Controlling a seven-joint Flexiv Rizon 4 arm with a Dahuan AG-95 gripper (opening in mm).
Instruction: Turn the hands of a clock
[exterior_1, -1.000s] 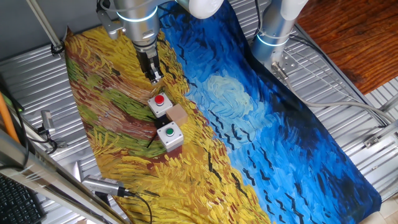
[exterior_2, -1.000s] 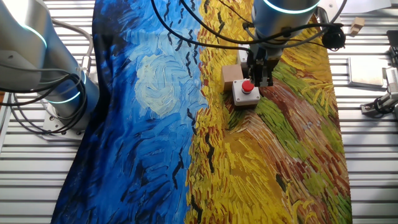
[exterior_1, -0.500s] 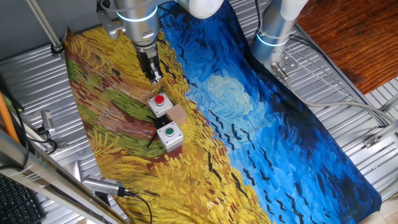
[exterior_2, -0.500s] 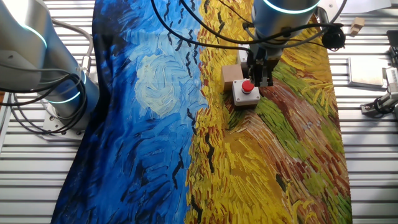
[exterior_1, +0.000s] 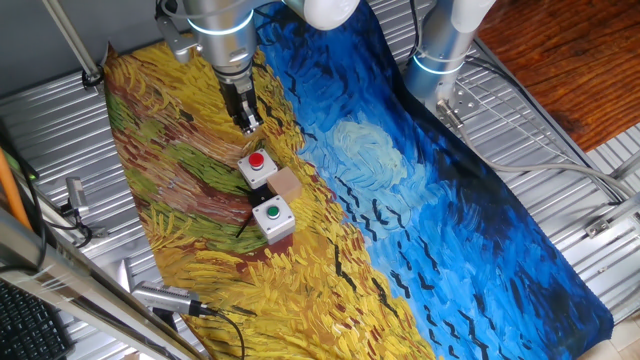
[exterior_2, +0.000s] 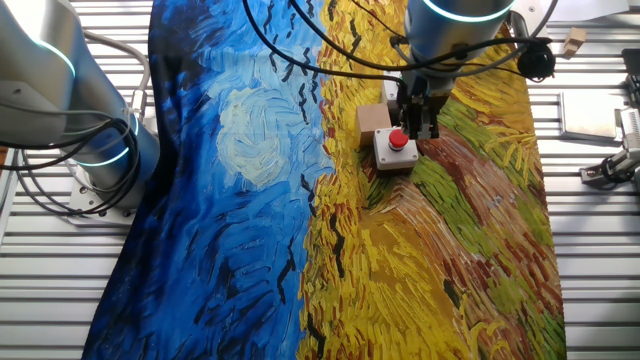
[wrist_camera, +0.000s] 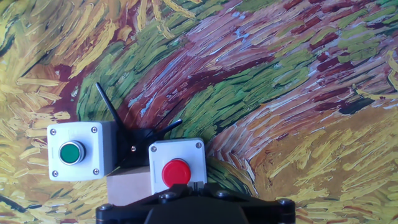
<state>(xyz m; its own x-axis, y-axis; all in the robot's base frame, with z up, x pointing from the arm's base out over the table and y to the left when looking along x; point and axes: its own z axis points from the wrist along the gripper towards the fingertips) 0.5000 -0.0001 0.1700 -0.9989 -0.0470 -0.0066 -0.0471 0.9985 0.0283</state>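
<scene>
Gripper (exterior_1: 248, 123) hangs well above the cloth (exterior_1: 450, 230), close beside the red-button box (exterior_1: 257, 167) on its far side from the green-button box (exterior_1: 272, 218). Nothing is in the gripper. The fingers look near together in both fixed views, but the gap is too small to read, and the hand view shows only the black gripper body at its lower edge, so I cannot tell how far open it is. The clock hands (wrist_camera: 115, 117) show best in the hand view: two thin black pointers spring from a hub wedged between the two boxes, beside a tan block (exterior_1: 288, 183). The long pointer runs away from the gripper, up past the green-button box's corner; the short one slants out over the red-button box's top edge. Key relation: the hub lies beyond the red-button box as seen from the gripper, toward the green-button box, not under the fingers. Judgement: the coming move must carry the gripper past the red-button box and down onto the long pointer, approaching across its length, not along it. Clipping either box is the risk.
</scene>
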